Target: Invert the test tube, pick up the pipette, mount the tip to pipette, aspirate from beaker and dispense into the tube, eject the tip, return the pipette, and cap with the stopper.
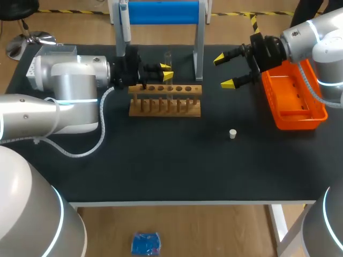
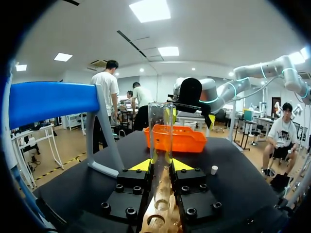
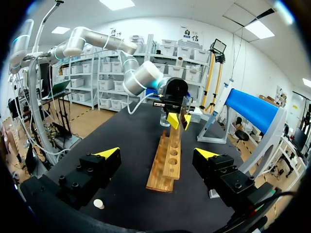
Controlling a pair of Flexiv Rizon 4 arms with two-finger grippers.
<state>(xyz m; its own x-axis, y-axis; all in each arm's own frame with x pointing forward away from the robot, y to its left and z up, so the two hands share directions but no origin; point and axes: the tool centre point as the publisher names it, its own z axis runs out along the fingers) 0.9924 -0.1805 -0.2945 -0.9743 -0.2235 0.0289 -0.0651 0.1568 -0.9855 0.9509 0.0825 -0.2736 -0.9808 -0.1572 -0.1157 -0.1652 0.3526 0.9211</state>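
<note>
1. My left end effector (image 2: 161, 165) pinches the test tube (image 2: 161, 141), one yellow tip pressed against each side of the glass.
2. The test tube stands upright, open mouth up and rounded end down, with its lower part through a hole of the wooden rack (image 1: 165, 100). I cannot tell whether the glass touches the wood.
3. The rack lies lengthwise across the black bench (image 1: 161, 160), toward the rear and left of the middle in the head view. It has a row of holes in its top bar and upright pegs below.
4. My left arm comes in low from the left, with its wrist near the rack's left end.
5. My right end effector (image 1: 229, 69) is spread wide and holds nothing. It hangs above the bench to the right of the rack, with its fingers pointing toward the rack and my left end effector.
6. The stopper (image 1: 232, 134), small and white, sits alone on the bench in front of the rack and to its right, well apart from both end effectors.
7. An orange tray (image 1: 297, 122) lies near the bench's right edge, beside and partly under my right wrist.
8. A stand with a blue bar (image 1: 163, 12) rises at the rear of the bench behind the rack, and a pale pipette (image 1: 124, 24) hangs at its left post.
</note>
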